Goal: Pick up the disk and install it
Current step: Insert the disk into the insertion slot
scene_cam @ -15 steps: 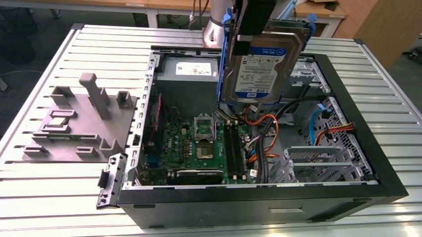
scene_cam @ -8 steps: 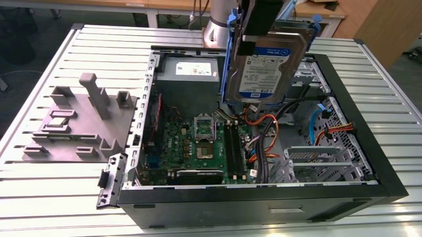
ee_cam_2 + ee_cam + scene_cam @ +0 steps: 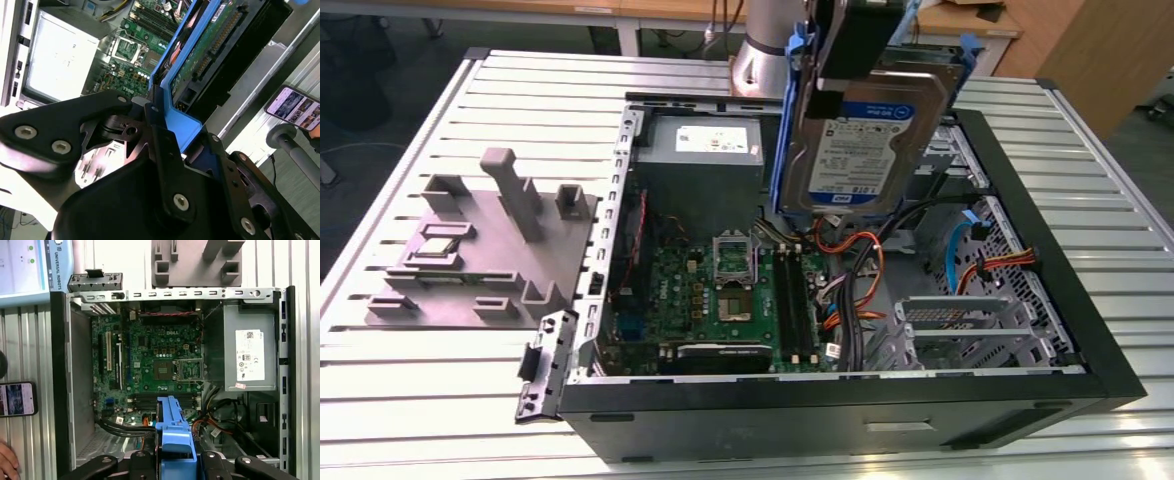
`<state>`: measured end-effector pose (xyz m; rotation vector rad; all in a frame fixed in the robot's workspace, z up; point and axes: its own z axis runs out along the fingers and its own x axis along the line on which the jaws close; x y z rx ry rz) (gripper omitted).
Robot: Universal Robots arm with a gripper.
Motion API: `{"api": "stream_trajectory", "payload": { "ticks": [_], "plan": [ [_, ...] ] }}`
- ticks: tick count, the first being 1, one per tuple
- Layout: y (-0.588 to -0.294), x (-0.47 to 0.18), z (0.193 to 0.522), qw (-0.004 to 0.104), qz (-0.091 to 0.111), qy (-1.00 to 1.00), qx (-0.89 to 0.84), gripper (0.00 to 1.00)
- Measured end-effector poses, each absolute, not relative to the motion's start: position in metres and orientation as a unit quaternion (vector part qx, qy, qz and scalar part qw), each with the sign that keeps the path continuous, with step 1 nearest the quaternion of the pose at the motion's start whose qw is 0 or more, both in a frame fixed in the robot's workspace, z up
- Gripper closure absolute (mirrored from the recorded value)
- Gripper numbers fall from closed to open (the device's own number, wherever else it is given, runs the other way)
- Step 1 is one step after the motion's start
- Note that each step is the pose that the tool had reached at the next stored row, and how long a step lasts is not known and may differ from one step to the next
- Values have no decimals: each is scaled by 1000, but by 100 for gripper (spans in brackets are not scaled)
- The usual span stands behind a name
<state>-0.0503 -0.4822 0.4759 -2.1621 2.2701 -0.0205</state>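
The disk (image 3: 867, 140), a grey drive with a blue-and-white label in a blue carrier, hangs upright in the air over the open computer case (image 3: 1067, 330). It is above the motherboard (image 3: 720, 290) and its label faces the exterior camera. My gripper (image 3: 843, 70) is shut on the disk's upper end. In the second wrist view the black fingers (image 3: 160, 145) clamp the blue carrier, and the disk's green circuit-board side (image 3: 207, 47) shows beyond them. In the first wrist view the carrier's edge (image 3: 175, 427) sticks out over the case's interior.
A grey power-supply box (image 3: 700, 150) sits at the case's back. A metal drive cage (image 3: 961, 330) and loose orange and black cables (image 3: 854, 270) lie toward the exterior view's right. A grey fixture (image 3: 480, 250) stands on the slatted table. A phone (image 3: 17, 399) and a hand (image 3: 6, 460) are beside the case.
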Motion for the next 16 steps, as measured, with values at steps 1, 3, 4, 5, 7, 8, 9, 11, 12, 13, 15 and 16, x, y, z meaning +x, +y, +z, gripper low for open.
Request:
{"api": "stream_trajectory", "payload": {
  "ticks": [1,3,4,5,7,8,9,11,12,13,15,16],
  "plan": [
    [-485,-50,476,3,-7,724,-690,63],
    [-490,-50,476,3,-7,724,-690,63],
    [-492,-50,476,3,-7,724,-690,63],
    [-494,-50,476,3,-7,724,-690,63],
    [-495,-46,475,3,-7,724,-689,63],
    [-495,-44,475,3,-7,724,-689,63],
    [-495,-42,475,2,-7,724,-689,63],
    [-496,-38,475,2,-7,725,-689,63],
    [-496,-37,475,2,-6,725,-689,63],
    [-496,-37,475,2,-6,725,-689,63],
    [-497,-37,474,2,-6,725,-689,63],
    [-498,-37,474,2,-6,725,-689,63]
  ]
}}
